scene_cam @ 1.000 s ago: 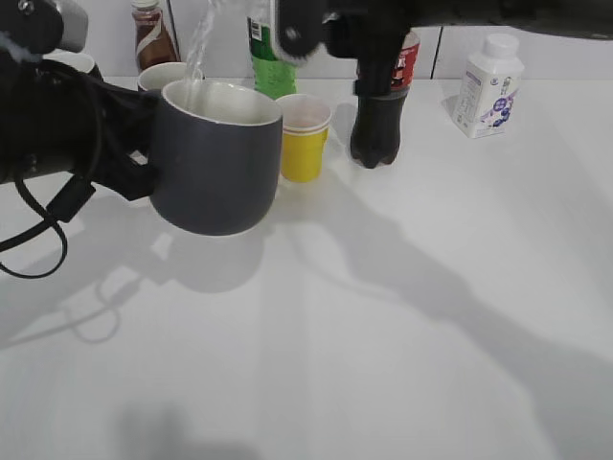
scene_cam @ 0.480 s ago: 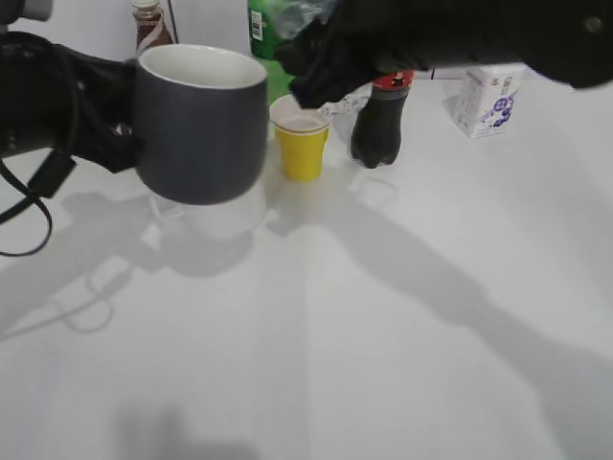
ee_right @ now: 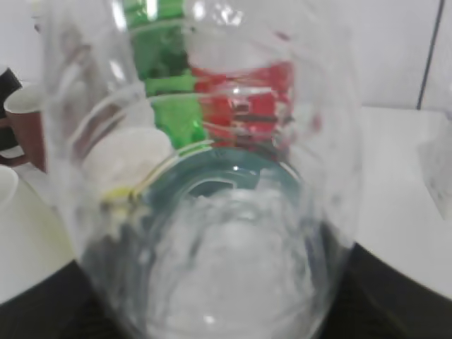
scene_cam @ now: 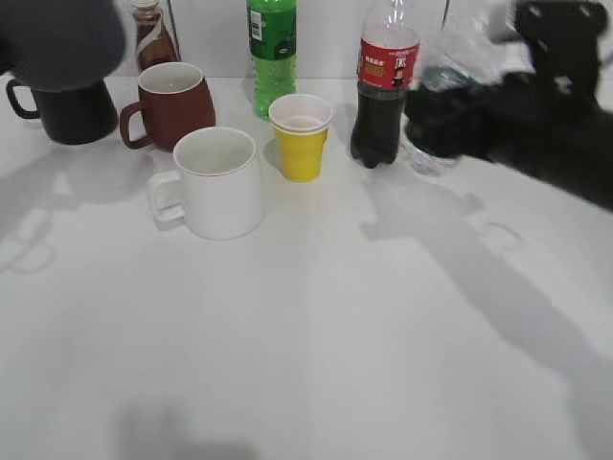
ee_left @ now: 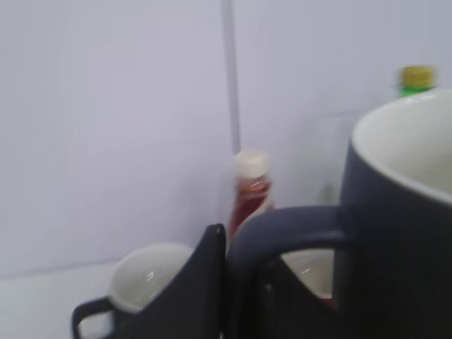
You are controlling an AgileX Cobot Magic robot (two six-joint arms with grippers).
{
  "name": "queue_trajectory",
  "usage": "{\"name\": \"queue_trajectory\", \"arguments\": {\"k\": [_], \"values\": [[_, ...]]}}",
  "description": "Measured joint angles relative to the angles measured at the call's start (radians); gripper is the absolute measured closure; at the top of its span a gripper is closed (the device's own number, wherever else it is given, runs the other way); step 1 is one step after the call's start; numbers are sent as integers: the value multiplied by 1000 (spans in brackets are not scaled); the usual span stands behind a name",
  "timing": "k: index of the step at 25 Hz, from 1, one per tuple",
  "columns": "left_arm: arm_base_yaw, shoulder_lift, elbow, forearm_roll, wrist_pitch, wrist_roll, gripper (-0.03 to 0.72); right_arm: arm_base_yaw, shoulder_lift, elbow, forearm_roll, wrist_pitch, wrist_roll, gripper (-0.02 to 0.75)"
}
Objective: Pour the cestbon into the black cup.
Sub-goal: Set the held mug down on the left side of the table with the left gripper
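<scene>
The left fingers (ee_left: 233, 282) pinch the black cup (ee_left: 395, 233) by its handle, raised at ten o'clock. The right fingers (scene_cam: 450, 120) clamp the cestbon (ee_right: 205, 176) at two o'clock, beside the cola bottle (scene_cam: 383, 86) on the bench (scene_cam: 316, 326).

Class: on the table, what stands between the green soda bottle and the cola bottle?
The yellow paper cup stands between green soda bottle and cola bottle, slightly forward, in the exterior view.
</scene>
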Motion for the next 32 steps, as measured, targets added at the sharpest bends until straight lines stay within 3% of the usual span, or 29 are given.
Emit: {"name": "queue_trajectory", "arguments": {"k": [7,11,21,32], "values": [[19,212,3,-6,-132,79,651,-10,0,55,-24,-53,-2,302],[19,313,5,-86,-172,138,651,-10,0,55,-25,-53,-3,302],[19,441,8,-129,-269,153,651,-10,0,55,-26,-54,-3,302],[19,531,155,-219,-459,276,652,-10,0,55,-27,-54,-3,302]]}}
